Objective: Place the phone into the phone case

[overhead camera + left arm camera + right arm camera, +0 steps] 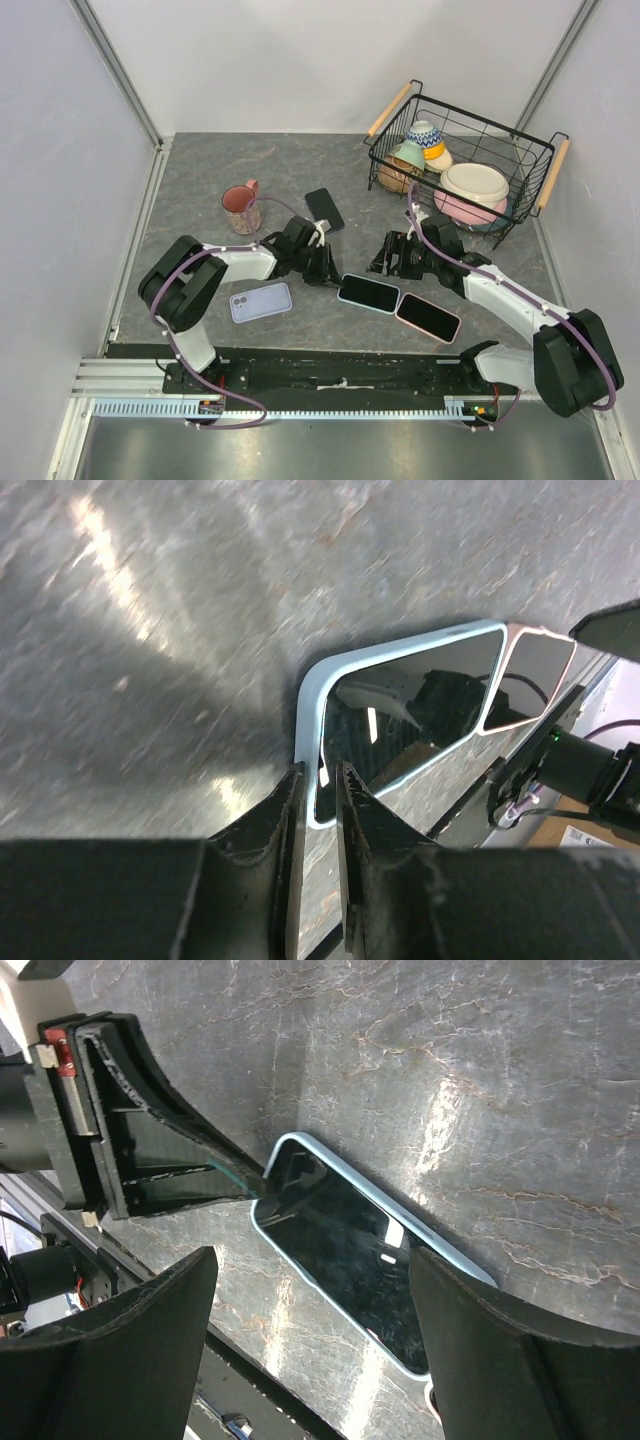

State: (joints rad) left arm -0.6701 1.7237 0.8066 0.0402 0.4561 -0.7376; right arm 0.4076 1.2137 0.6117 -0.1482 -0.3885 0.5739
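A phone with a light-blue rim [368, 293] lies screen-up on the grey table, near the front middle. My left gripper [328, 272] reaches it from the left at a low angle. In the left wrist view its jaws [318, 770] stand narrowly apart, with the phone's [410, 705] near-left corner rim pinched between the tips. My right gripper [392, 258] hovers just behind the phone, and its jaws [312, 1260] are spread wide over the screen [350, 1250] with nothing in them. A lavender phone case [261, 302] lies back-up to the left of the phone.
A pink-rimmed phone [428, 317] lies touching the blue one's right end. A black phone [324, 209] and a pink mug [240, 209] sit further back. A black wire basket [525, 150] of bowls stands at the back right. A metal rail runs along the front edge.
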